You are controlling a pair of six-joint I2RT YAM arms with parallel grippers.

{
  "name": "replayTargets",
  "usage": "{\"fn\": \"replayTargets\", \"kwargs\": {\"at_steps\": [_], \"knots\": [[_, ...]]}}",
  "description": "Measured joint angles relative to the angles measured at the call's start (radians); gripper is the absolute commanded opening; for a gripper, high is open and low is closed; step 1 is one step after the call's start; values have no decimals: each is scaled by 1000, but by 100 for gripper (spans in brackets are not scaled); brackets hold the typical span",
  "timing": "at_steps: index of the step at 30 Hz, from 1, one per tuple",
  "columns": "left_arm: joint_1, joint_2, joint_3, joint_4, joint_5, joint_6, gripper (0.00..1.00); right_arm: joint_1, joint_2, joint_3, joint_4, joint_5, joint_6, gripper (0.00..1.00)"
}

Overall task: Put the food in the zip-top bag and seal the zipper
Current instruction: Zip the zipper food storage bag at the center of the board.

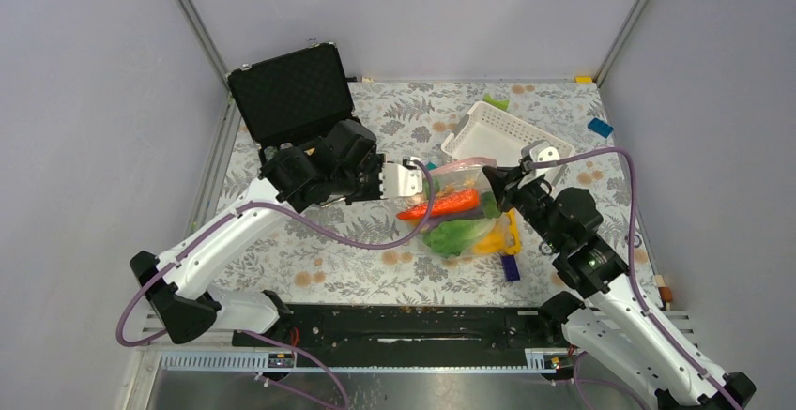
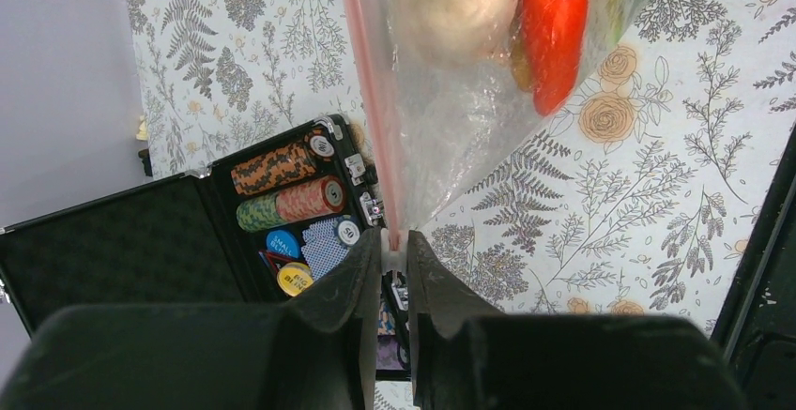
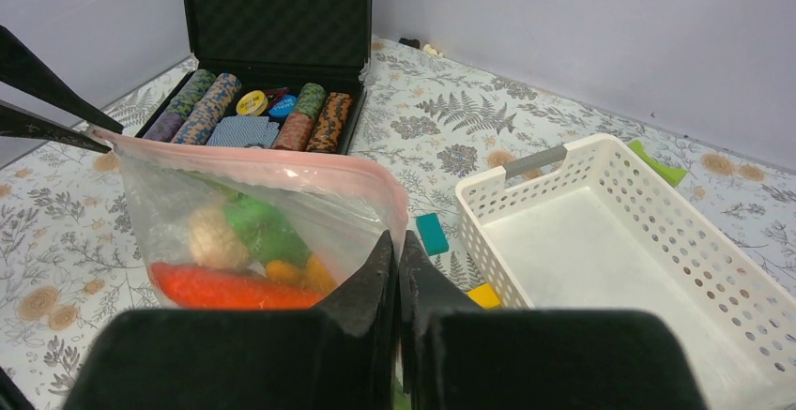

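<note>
The zip-top bag point(image 1: 465, 218), with the food point(image 1: 439, 206) inside, is stretched between the arms over the middle of the desk point(image 1: 347, 260). Its zipper point(image 3: 253, 161) is uppermost, long axis running left to right. The left jaws, nearly closed, pinch the zipper's left end; the right jaws, fully closed, grip the zip-top bag's right top corner

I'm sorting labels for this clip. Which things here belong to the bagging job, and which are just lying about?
Job: zip-top bag, its pink zipper, the orange carrot and green lettuce leaf inside it, left gripper pinching the zipper, right gripper shut on the bag's other corner.
Lying about: poker chip case, white basket, teal block, blue block.
</note>
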Motion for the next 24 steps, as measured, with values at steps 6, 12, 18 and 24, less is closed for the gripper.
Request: {"fn": "replayTargets", "kwargs": {"at_steps": [6, 12, 18, 24], "knots": [[0, -13, -12, 11, -3, 16, 25, 0, -10, -7, 0, -21, 0, 0], [30, -24, 28, -68, -11, -25, 97, -27, -4, -27, 57, -162, 32, 0], [35, -32, 171, -14, 21, -165, 99, -32, 109, -16, 163, -343, 137, 0], [35, -80, 234, 181, -93, -367, 99, -32, 166, -12, 235, -371, 201, 0]]}}
